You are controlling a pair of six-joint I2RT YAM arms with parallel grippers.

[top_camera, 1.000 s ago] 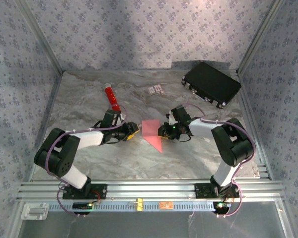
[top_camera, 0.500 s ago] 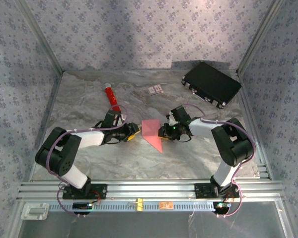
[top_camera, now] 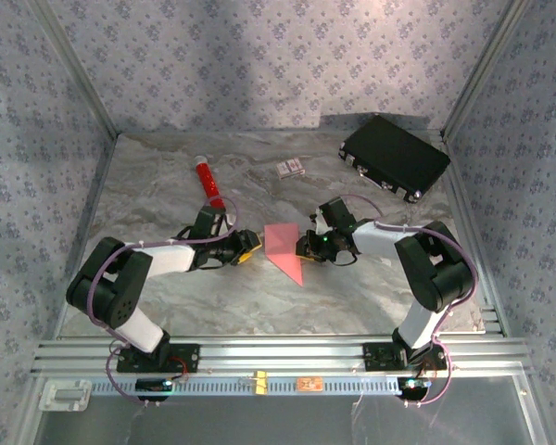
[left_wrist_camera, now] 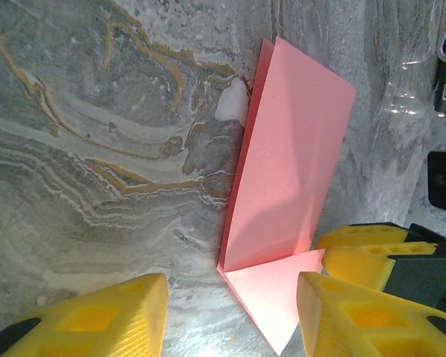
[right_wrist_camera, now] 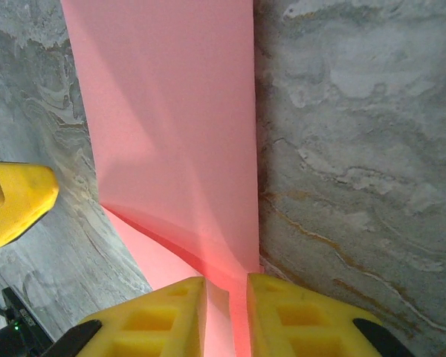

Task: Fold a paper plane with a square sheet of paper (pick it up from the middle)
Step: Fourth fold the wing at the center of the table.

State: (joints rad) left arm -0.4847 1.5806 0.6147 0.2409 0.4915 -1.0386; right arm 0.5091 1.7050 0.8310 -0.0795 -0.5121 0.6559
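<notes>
The square sheet of paper point(top_camera: 284, 248), pink-red and partly folded, sits at the middle of the marbled surface point(top_camera: 222, 297), between the 2 tools. The right tool point(top_camera: 305, 247) meets its right edge, and the wrist view shows that tool's yellow fingers point(right_wrist_camera: 297, 316) pinched together on the sheet. The left tool point(top_camera: 250, 247) lies just left of the sheet with its jaws spread wide, holding nothing. 1 pointed corner lies flat between them, and a larger flap stands up from the surface. A black case point(top_camera: 395, 156) lies at the far right.
</notes>
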